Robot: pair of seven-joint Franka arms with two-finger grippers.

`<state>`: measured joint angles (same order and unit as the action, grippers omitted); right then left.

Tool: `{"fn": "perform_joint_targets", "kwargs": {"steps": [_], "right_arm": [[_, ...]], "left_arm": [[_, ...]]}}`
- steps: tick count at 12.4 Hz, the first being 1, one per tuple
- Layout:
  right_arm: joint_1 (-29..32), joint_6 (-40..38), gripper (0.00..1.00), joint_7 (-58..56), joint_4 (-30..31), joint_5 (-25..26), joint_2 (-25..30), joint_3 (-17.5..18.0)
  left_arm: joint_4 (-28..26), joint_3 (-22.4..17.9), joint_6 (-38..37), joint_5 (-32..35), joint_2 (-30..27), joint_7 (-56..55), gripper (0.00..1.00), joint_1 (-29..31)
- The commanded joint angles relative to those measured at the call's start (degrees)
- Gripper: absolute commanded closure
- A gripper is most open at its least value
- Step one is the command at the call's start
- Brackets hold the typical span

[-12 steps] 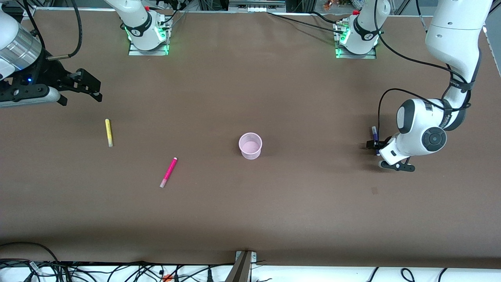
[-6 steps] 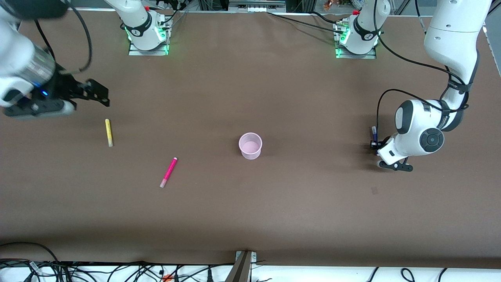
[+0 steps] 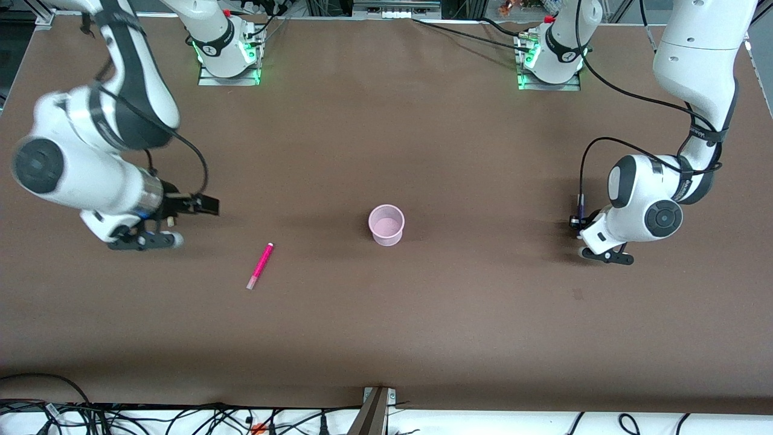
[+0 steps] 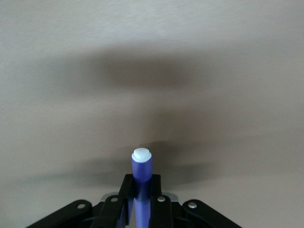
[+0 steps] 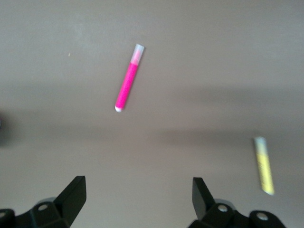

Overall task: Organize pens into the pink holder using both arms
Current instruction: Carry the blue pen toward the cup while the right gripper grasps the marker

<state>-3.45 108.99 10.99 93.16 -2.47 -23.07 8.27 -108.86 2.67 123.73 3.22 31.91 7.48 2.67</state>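
Right gripper point(image 3: 172, 226) is hovering with fingers spread wide over the yellow pen point(image 5: 263, 165), toward the right arm's end of the table point(image 3: 423, 314). Magenta pen point(image 3: 260, 265) is lying flat between that end and the pink holder point(image 3: 386, 225), nearer the front camera than the holder, which is standing upright mid-table. Left gripper point(image 3: 581, 225) is pinching the purple pen point(image 4: 141, 175), low over the left arm's end.

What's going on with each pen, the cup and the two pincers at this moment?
Purple pen: clamped in the left pincer.
Yellow pen: lying flat on the table, under the right arm.
Magenta pen: lying flat, untouched.
Pink holder: upright, empty.
Right pincer: open, holding nothing.
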Motion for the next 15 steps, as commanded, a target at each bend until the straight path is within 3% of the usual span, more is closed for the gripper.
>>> {"fn": "perform_joint_targets", "kwargs": {"steps": [1, 3, 5, 8, 11, 15], "right_arm": [[-2.44, 7.34, 0.01, 7.53, -0.35, -0.70, -5.65, -0.01], [-3.23, 13.59, 0.02, 10.00, 0.09, -0.78, -9.78, -0.01], [-4.20, 17.20, 0.02, 13.08, 0.18, -0.78, -12.78, -0.01], [-4.64, 20.81, 0.11, 14.76, 1.58, -0.78, -15.15, -0.01], [-4.38, 23.10, 0.18, 14.76, 1.67, -0.78, -17.18, -0.01], [-4.29, 28.02, 0.43, 14.67, 3.95, -0.70, -19.47, -0.01]], "left_arm": [[10.21, 2.33, -13.64, -0.76, -0.80, 1.83, 1.00, -0.30], [16.54, 5.14, -19.11, -1.37, -0.80, 2.88, 1.00, -0.38], [19.73, 10.32, -19.93, -1.90, -0.27, 4.74, 1.00, -0.38], [22.98, 14.90, -18.70, -17.57, 3.40, 6.40, 1.00, -0.39], [23.16, 15.52, -10.99, -34.03, 3.95, 16.48, 1.00, -0.99], [23.25, 16.93, -4.92, -47.84, 5.70, 25.89, 1.00, -6.60]]}}
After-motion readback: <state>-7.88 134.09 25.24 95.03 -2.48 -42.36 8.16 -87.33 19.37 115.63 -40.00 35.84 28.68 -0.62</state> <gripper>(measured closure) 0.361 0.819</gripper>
